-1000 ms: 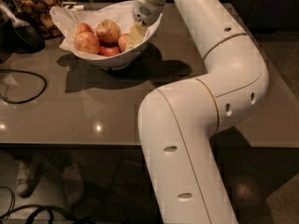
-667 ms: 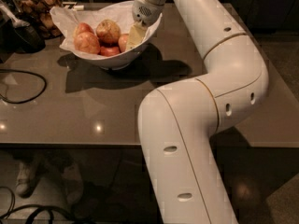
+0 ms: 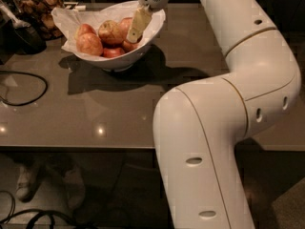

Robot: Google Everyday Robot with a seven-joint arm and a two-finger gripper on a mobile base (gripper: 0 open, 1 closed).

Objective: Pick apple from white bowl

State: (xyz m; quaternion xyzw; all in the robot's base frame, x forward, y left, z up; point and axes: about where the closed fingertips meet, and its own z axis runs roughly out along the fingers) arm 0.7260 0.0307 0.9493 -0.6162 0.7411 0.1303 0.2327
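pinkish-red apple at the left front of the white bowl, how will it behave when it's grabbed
The round pinkish-red apple will probably roll if nudged: it leans on other apples over crumpled white paper in the glossy white bowl. Its smooth skin may slip. The gripper is inside the bowl's right rim.

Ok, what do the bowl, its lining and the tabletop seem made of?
White bowl: likely glazed ceramic, glossy sheen. Lining: crumpled white paper, creased edges. Table: smooth grey stone or laminate, mirroring light spots. The gripper reaches into the bowl's right side.

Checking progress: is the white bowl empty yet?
Not empty: the white bowl holds several apples; the tool dips into its right side.
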